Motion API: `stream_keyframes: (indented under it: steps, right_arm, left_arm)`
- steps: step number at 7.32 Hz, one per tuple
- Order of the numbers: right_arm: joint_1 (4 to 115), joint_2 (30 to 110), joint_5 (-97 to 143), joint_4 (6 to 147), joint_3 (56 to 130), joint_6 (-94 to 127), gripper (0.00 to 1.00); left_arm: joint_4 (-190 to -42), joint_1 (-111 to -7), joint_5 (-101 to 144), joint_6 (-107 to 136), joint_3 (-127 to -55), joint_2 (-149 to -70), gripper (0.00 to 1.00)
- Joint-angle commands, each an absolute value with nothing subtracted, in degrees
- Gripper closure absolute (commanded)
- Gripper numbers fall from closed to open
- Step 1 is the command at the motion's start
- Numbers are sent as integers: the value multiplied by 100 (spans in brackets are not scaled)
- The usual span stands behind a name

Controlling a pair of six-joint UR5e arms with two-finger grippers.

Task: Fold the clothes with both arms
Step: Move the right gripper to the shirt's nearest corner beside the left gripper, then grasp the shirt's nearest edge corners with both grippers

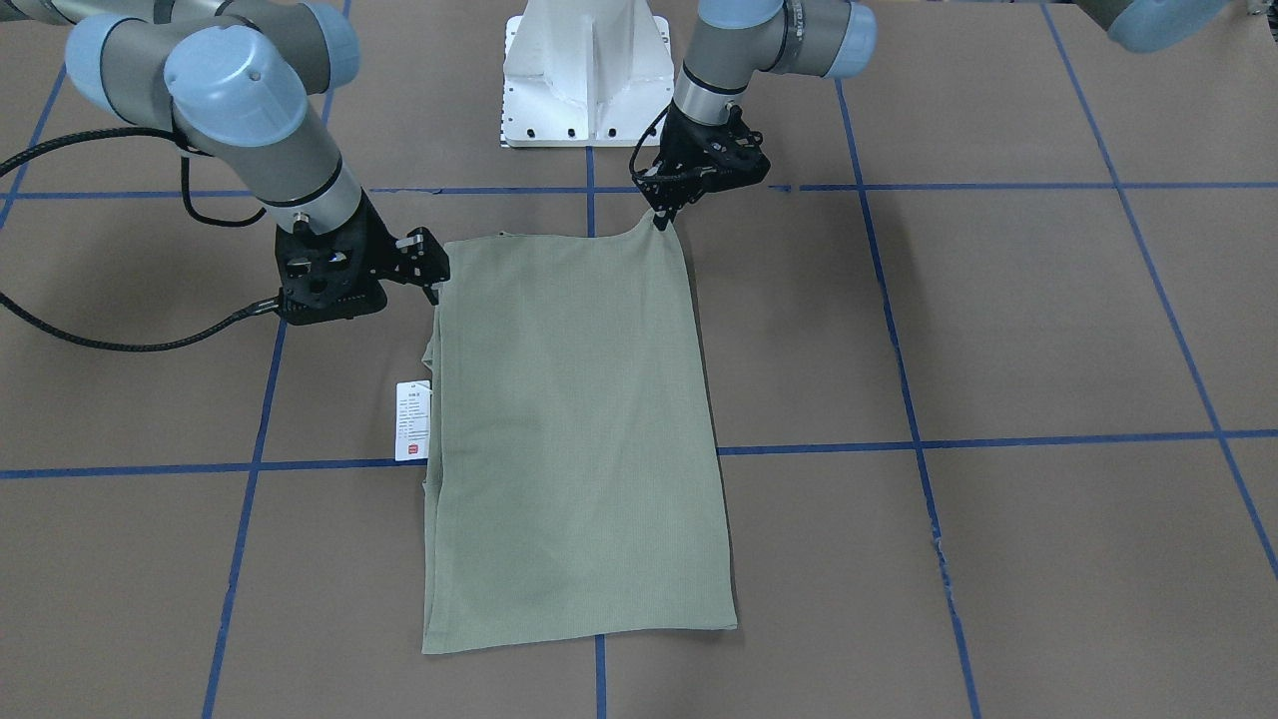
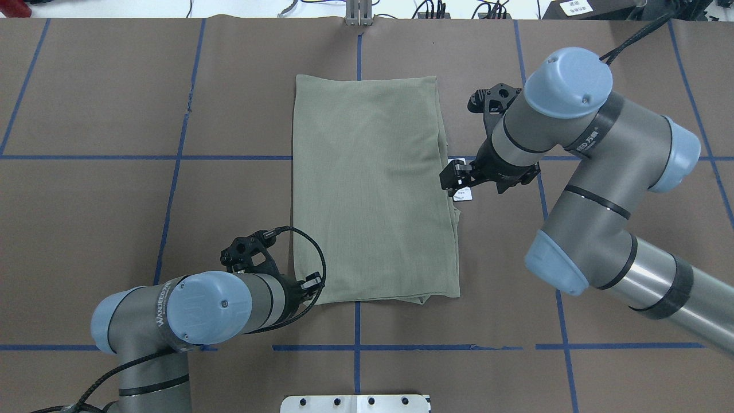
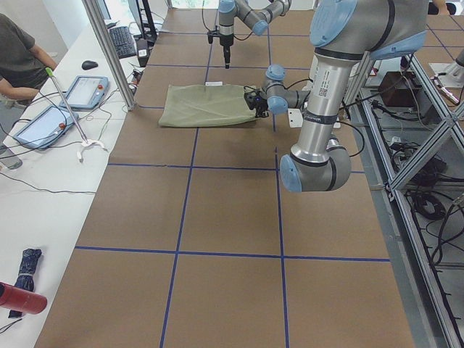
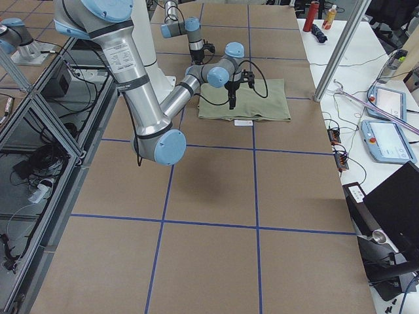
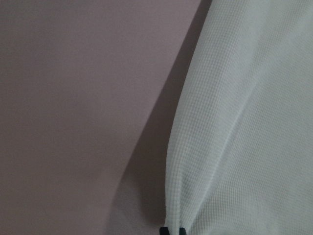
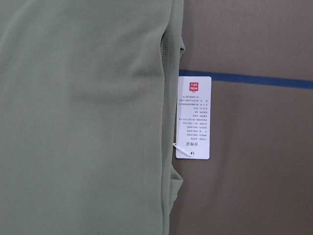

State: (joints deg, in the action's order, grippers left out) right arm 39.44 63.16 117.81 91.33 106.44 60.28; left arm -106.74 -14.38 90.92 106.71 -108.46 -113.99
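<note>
lying flat: shirt (image 1: 579, 429), pale sage green, folded into a long rectangle, centre of the front-facing view.
shirt support: table (image 1: 998, 330), covered in brown paper with a grid of blue tape lines (image 1: 998, 439).
shirt orientation: short edges at top and bottom of the front-facing view; the top edge is nearest the white pedestal (image 1: 589, 70).
shirt long edge, left of frame: several layers show stacked along it in the right wrist view.
hang tag (image 1: 412, 419): white, with small print and a red mark; flat on the table and touching the shirt's left long edge at mid-height of the front-facing view; its lower end reaches a blue tape line.
left gripper (image 1: 661, 218): upper centre of the front-facing view, just right of the pedestal, pointing down.
left gripper state: fingers pinched together on the shirt's top right corner; that corner is drawn up into a small peak.
left wrist view: fabric narrows to the black fingertips (image 5: 171, 230) at the bottom edge of the frame; bare table fills the left half.
right gripper (image 1: 434, 285): upper left of the front-facing view, high over the middle of the shirt's left long edge and above the hang tag.
right gripper state: fingers wide open, not touching the fabric.
arm spacing: left gripper at the shirt's top right corner, right gripper over the middle of its left long edge.
</note>
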Motion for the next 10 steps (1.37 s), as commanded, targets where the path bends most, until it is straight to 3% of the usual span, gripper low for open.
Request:
stream_keyframes:
  steps: [1, 5, 10]
  right_arm:
    - [3238, 6459, 11288, 9123, 11019, 8051, 0]
    - [1786, 6821, 9985, 8482, 11215, 10395, 0]
    - [1775, 6732, 9976, 8464, 10714, 10406, 0]
  left_arm:
    - [-10670, -1450, 9220, 10574, -10898, -11364, 100]
    - [-10670, -1450, 9237, 10573, -10933, -11399, 100]
    - [-10670, -1441, 9299, 10573, -11013, -11408, 100]
